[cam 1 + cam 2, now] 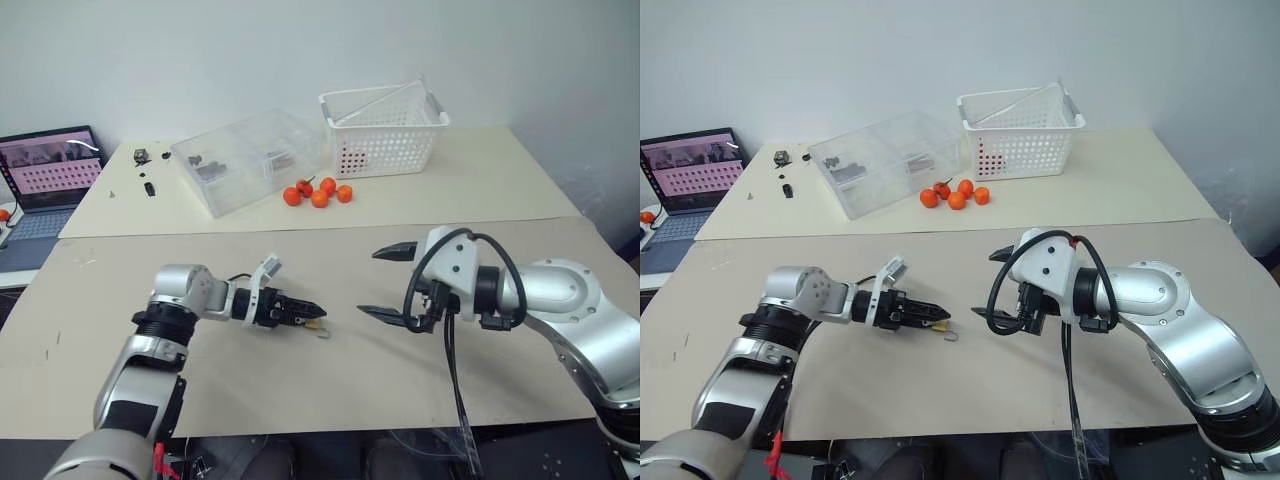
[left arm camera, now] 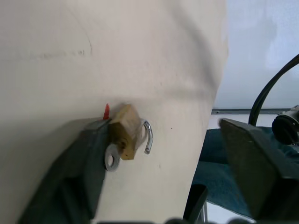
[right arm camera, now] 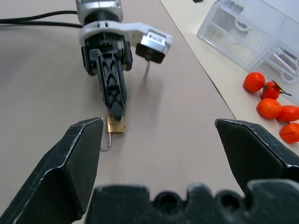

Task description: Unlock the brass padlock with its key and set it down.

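On the tan surface, the left hand reaches low toward the middle, its fingers apart, with one fingertip touching the padlock. The padlock lies on the surface, shackle swung open and key in its body. To the right, the right hand hovers with fingers wide apart, holding nothing.

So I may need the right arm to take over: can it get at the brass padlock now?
Probably yes. The open right gripper faces the brass padlock across bare table; only the left gripper, right at the padlock, crowds the approach.
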Available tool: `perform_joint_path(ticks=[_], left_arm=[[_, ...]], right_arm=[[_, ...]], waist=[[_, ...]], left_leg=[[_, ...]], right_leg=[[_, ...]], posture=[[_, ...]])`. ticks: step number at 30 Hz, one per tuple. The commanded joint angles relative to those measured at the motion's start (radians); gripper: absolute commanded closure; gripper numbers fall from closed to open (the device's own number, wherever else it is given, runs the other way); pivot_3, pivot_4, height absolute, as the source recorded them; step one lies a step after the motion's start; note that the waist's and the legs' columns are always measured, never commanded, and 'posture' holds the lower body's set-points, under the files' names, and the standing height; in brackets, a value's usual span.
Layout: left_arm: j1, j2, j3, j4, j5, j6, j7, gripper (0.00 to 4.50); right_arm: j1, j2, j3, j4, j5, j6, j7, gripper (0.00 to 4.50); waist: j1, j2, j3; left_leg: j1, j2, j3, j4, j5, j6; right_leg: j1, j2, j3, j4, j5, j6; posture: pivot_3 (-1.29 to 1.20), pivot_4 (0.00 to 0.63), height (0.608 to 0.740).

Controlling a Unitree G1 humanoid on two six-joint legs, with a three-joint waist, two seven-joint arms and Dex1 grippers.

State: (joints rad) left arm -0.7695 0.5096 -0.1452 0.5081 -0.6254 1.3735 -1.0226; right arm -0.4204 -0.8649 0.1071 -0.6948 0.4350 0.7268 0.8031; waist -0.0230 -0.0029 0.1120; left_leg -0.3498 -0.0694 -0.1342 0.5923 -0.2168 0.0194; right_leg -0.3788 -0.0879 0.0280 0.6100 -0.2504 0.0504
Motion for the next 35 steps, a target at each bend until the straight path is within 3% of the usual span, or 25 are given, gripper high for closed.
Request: perform_joint_path(ticks=[1,3,6,9,12,14,17,20,25,32,35], left_arm=[[-0.016,0.104,-0.008,0.021,0.055,-0.017,-0.008,0.01],[-0.022,0.155,-0.023,0.022,0.073,-0.045,-0.035,0.01],[0.013,0.26,-0.115,-0.053,0.179,-0.259,-0.119,0.01],[0.071,0.335,-0.116,-0.161,0.206,-0.497,-0.263,0.01],[0.132,0.323,-0.017,-0.263,0.194,-0.723,-0.29,0.01],[0.184,0.313,0.006,-0.332,0.275,-0.901,-0.199,0.01],[0.273,0.308,0.039,-0.393,0.356,-1.16,-0.147,0.01],[0.335,0.307,0.083,-0.473,0.343,-1.165,-0.112,0.01],[0.427,0.325,0.158,-0.653,0.259,-1.015,-0.071,0.01],[0.462,0.271,0.227,-0.749,0.217,-0.894,0.07,0.01],[0.473,0.237,0.201,-0.724,0.276,-0.934,0.127,0.01]], right_arm=[[-0.024,0.018,0.0,0.0,-0.011,-0.039,0.004,0.0],[-0.027,0.027,0.009,0.009,-0.019,-0.05,0.01,0.0],[-0.036,0.04,0.026,0.031,-0.029,-0.07,0.023,0.0],[-0.041,0.045,0.038,0.055,-0.028,-0.087,0.051,0.0],[-0.029,0.034,0.027,0.077,0.044,-0.044,0.122,0.0],[0.011,-0.012,-0.003,0.08,0.139,0.01,0.216,0.0],[0.001,0.02,-0.071,0.159,0.204,0.028,0.208,0.0],[-0.006,-0.029,-0.098,0.22,0.159,-0.001,0.217,0.0],[0.039,-0.086,-0.225,0.294,0.193,0.032,0.215,0.0],[0.077,-0.049,-0.243,0.316,0.188,0.021,0.17,0.0],[0.067,-0.021,-0.22,0.329,0.17,0.02,0.137,0.0]], waist=[[-0.007,0.0,0.0],[-0.008,0.0,0.0],[-0.007,0.0,0.0],[-0.006,0.0,0.0],[0.01,0.0,0.0],[0.022,-0.001,0.0],[0.032,-0.002,-0.001],[0.028,-0.002,-0.001],[0.028,-0.002,-0.001],[0.025,-0.002,-0.001],[0.021,-0.002,-0.001]], left_leg=[[0.0,0.0,0.0,0.0,0.0,0.0],[-0.001,0.0,0.0,-0.001,0.0,0.0],[-0.004,0.0,0.0,-0.001,0.0,0.0],[-0.004,0.001,0.002,-0.002,0.0,-0.001],[-0.005,0.001,0.002,-0.002,-0.001,-0.002],[-0.005,0.001,0.003,-0.001,-0.001,-0.003],[-0.006,0.002,0.003,-0.001,-0.002,-0.004],[-0.006,0.002,0.006,-0.001,-0.002,-0.004],[-0.005,0.004,0.007,-0.001,-0.003,-0.002],[-0.004,0.01,0.01,0.0,-0.005,0.001],[-0.003,0.014,0.012,0.0,-0.005,0.001]], right_leg=[[-0.001,0.001,0.001,0.0,0.0,0.0],[-0.002,0.001,0.002,0.001,0.0,0.0],[-0.006,0.001,0.003,0.002,0.0,0.0],[-0.008,0.0,0.008,0.002,0.001,-0.002],[-0.008,-0.002,0.01,0.001,0.002,-0.003],[-0.008,-0.003,0.01,-0.001,0.002,-0.003],[-0.007,-0.004,0.011,-0.002,0.002,-0.004],[-0.007,-0.004,0.014,-0.001,0.003,-0.005],[-0.007,-0.001,0.013,-0.001,0.003,-0.005],[-0.007,0.005,0.014,0.0,0.003,-0.005],[-0.006,0.01,0.014,0.0,0.004,-0.007]], posture=[[0.0,0.15,0.74],[0.0,0.15,0.74],[0.0,0.15,0.74],[0.0,0.15,0.74],[0.0,0.15,0.74],[0.0,0.15,0.74],[0.0,0.15,0.74],[0.0,0.15,0.74],[0.0,0.15,0.74],[0.0,0.15,0.74],[0.0,0.15,0.74]])
